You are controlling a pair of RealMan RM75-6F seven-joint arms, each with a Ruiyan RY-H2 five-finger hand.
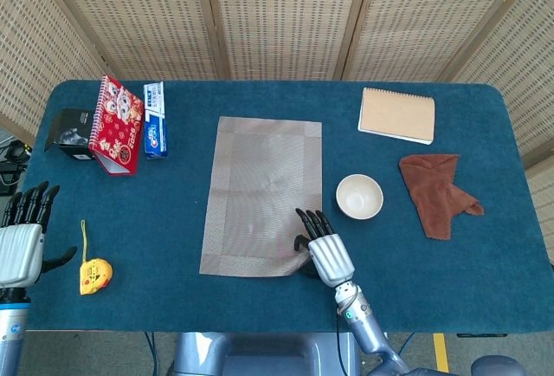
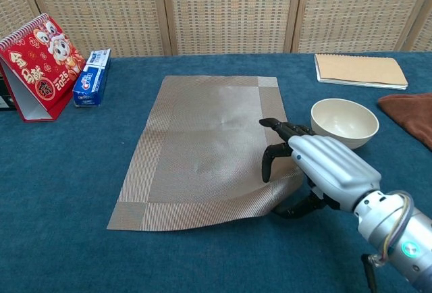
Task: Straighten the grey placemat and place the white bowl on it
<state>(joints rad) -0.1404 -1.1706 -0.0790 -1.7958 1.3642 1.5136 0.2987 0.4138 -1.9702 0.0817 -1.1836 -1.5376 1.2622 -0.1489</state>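
The grey woven placemat [image 1: 260, 190] lies in the middle of the blue table, slightly skewed; in the chest view the placemat [image 2: 202, 151] has its near right corner lifted. My right hand [image 1: 325, 250] pinches that corner, fingers on top and thumb underneath, as the chest view of the right hand [image 2: 324, 171] shows. The white bowl [image 1: 359, 197] stands empty on the table just right of the mat; the bowl [image 2: 343, 123] is close behind my right hand. At the table's left edge my left hand [image 1: 22, 242] hovers with fingers spread, holding nothing.
A red calendar [image 1: 115, 125], a blue toothpaste box [image 1: 154, 119] and a black box [image 1: 69, 132] stand at the back left. A tan notebook [image 1: 397, 114] lies at the back right, a brown cloth [image 1: 437, 190] at the right. A yellow toy [image 1: 95, 275] is near my left hand.
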